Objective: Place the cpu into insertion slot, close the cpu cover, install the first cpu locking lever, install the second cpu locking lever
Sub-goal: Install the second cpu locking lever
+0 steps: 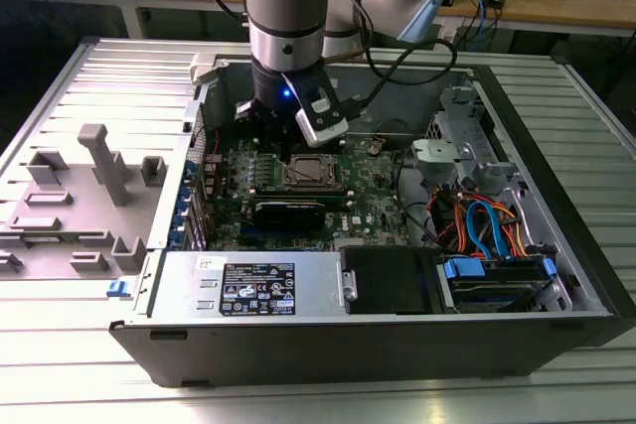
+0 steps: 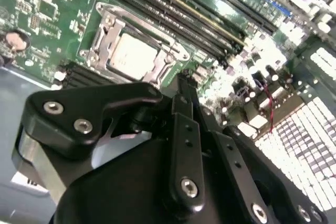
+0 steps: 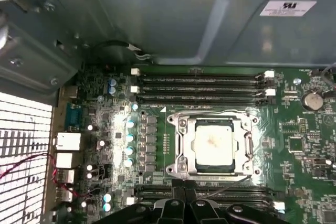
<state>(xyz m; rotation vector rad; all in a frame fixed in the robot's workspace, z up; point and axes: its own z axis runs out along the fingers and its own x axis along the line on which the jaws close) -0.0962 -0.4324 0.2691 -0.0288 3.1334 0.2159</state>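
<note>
First wrist view | cpu [image 3: 214, 145] seated in its socket on the motherboard [image 3: 304, 156], cpu cover [image 3: 181, 148] lying flat around it, a thin lever wire slanting up away from the socket | gripper [image 3: 185, 195] hangs just beside the socket's memory-slot edge, fingers pressed together, holding nothing | exterior view: gripper [image 1: 283, 141] low inside the computer case [image 1: 556, 196], just left of the socket.

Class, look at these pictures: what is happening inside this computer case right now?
A robot arm reaches down into an open computer case, its gripper hanging just beside the socket on the motherboard. The cpu already sits in the socket, and the cpu cover lies closed as a frame around it. The gripper carries nothing.
</note>
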